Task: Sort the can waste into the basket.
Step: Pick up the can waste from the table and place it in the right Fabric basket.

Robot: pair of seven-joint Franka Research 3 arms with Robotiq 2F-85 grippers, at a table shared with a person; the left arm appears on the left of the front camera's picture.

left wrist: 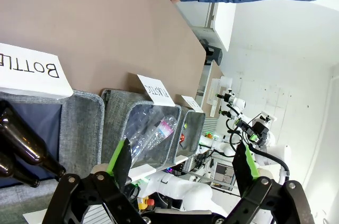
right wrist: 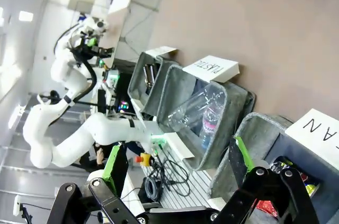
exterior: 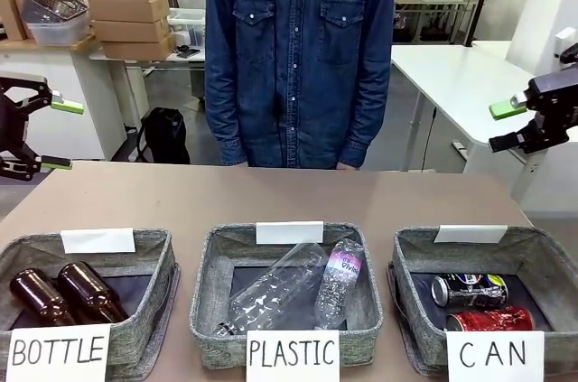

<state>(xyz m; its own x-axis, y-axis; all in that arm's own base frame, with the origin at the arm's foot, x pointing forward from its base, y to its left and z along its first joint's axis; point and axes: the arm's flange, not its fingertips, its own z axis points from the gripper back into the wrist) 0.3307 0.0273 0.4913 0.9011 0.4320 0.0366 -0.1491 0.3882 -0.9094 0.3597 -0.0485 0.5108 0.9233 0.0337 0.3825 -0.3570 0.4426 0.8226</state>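
Both cans lie on their sides inside the grey basket [exterior: 415,251] signed CAN, at the table's front right. The black can [exterior: 470,290] lies behind the red can [exterior: 490,319]. My right gripper [exterior: 504,125] hangs open above the table's right edge, well above and behind that basket, holding nothing. My left gripper [exterior: 56,135] is open and bare at the far left edge. In the right wrist view my open gripper [right wrist: 177,163] frames the CAN basket [right wrist: 249,134], with a bit of the red can [right wrist: 265,206] showing. The left wrist view has my open gripper [left wrist: 183,160] over the row of baskets.
The middle basket [exterior: 212,260] signed PLASTIC holds clear plastic bottles [exterior: 280,287]. The left basket [exterior: 163,251] signed BOTTLE holds two brown glass bottles [exterior: 86,290]. A person in a denim shirt [exterior: 298,57] stands at the table's far side. Bare brown tabletop [exterior: 271,197] lies behind the baskets.
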